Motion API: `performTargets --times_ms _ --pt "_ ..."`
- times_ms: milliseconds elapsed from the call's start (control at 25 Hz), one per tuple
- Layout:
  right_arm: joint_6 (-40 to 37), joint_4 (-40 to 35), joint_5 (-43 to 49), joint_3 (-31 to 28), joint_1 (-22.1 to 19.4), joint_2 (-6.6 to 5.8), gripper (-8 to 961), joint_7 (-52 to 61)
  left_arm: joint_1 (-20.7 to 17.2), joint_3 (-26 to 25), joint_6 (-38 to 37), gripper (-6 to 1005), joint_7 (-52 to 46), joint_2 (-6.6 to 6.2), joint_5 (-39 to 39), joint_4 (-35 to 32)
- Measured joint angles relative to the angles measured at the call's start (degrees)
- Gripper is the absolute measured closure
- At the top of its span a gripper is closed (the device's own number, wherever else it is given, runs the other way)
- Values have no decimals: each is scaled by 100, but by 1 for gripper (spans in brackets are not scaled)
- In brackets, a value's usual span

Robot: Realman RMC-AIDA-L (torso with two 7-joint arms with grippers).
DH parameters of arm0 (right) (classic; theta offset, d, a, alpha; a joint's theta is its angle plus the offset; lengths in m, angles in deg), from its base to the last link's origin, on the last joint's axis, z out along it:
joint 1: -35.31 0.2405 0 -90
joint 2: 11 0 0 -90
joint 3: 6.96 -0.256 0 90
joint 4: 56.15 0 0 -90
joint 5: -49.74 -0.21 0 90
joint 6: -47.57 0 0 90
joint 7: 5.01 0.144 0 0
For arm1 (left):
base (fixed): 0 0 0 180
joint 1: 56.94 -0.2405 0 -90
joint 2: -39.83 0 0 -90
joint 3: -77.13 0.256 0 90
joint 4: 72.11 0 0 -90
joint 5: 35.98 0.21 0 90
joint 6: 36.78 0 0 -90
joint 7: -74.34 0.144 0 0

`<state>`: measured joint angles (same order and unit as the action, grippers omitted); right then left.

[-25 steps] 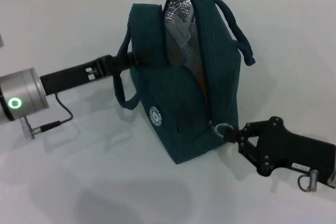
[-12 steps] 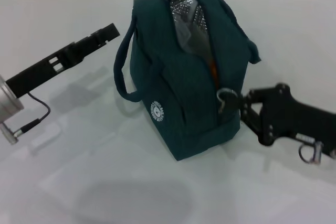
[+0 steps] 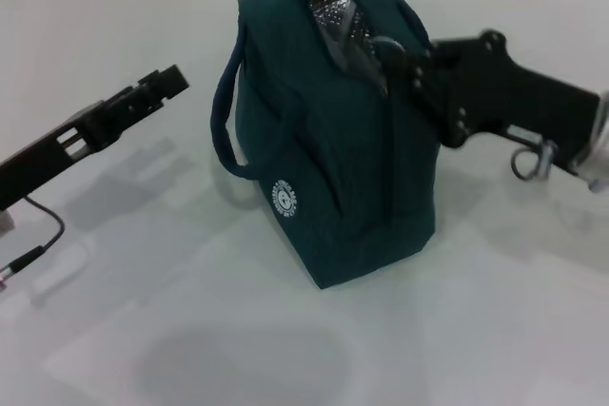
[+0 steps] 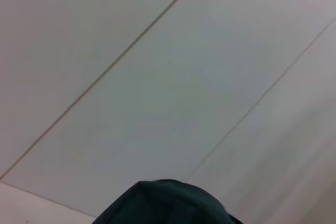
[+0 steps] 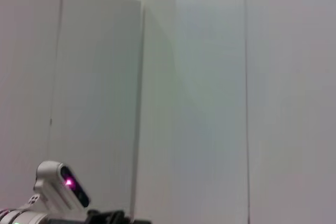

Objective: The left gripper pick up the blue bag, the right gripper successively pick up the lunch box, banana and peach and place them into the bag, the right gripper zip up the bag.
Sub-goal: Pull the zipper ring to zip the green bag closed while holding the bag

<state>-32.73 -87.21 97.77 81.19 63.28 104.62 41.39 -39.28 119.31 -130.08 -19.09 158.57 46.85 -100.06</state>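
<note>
Bag [image 3: 324, 159]: stood upright on the white table [image 3: 143, 330], zipped only partway up.
Right gripper [image 3: 404, 59]: at the bag's upper edge, fingers pinched on the zipper pull.
Left gripper [image 3: 162, 87]: held nothing, apart from the bag, to its left; finger gap not discernible.

left gripper [image 3: 169, 82]: matte black slotted claw body, thin black cable [image 3: 38, 238] trailing under it. right gripper [image 3: 395, 56]: black, chunkier, visible screw heads, metal ring connector [image 3: 529, 161] hanging beneath its body.
</note>
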Motion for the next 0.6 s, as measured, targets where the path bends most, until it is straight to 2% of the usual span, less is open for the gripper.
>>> performTargets --times_ms 160,320,600 --pt "130 49 42 98 476 18 948 90 -145 0 -99 113 35 -49 1 -149" --pt "404 61 3 445 889 53 948 109 -218 0 -218 114 146 -89 34 -219" --pt "705 10 -451 1247 1233 58 948 108 -475 0 -285 132 184 -157 41 -262"
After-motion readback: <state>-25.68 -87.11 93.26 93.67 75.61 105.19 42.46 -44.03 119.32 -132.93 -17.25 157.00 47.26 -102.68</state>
